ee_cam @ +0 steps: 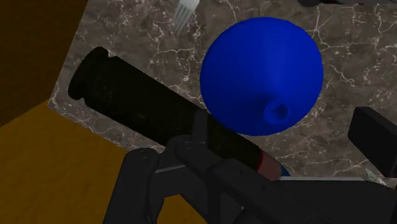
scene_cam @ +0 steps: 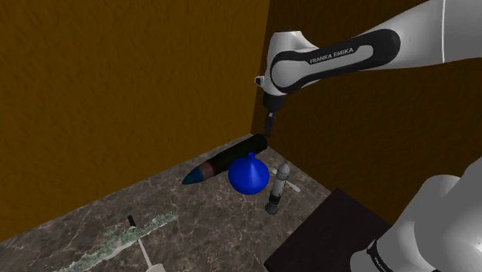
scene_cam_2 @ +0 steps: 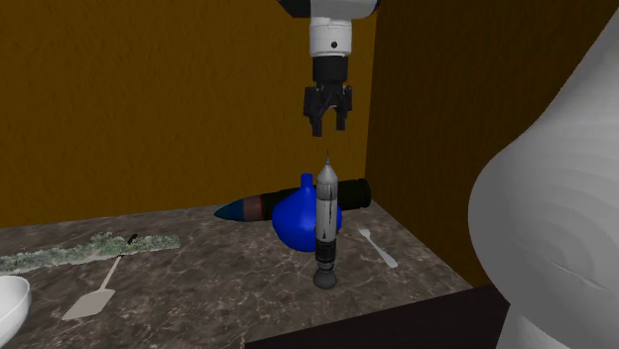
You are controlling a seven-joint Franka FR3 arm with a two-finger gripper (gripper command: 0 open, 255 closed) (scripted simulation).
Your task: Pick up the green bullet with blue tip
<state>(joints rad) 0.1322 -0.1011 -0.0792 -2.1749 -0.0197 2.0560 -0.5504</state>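
Currently my jaws hang parted and empty above the dark bullet with the blue tip (scene_cam: 228,161), which lies on the marbled surface (scene_cam: 201,224) just beside a blue round vase (scene_cam: 249,175). Nothing is grasped yet; I judge that descent, closing and lift all remain.

**Room Enclosure and Work Surface**

Two plain ochre-brown walls are shown meeting in a vertical corner. In the shoulder view the lit wall (scene_cam: 116,85) is found at 10 o'clock and the shaded wall (scene_cam: 363,116) at 3 o'clock, with the corner line seen near 12 o'clock. A dark work surface (scene_cam: 201,232), marbled with pale veins, is set against both walls and located at 7 o'clock. In the second exterior view the surface is found at 6 o'clock and the shaded wall at 2 o'clock. Dim lighting is observed throughout.
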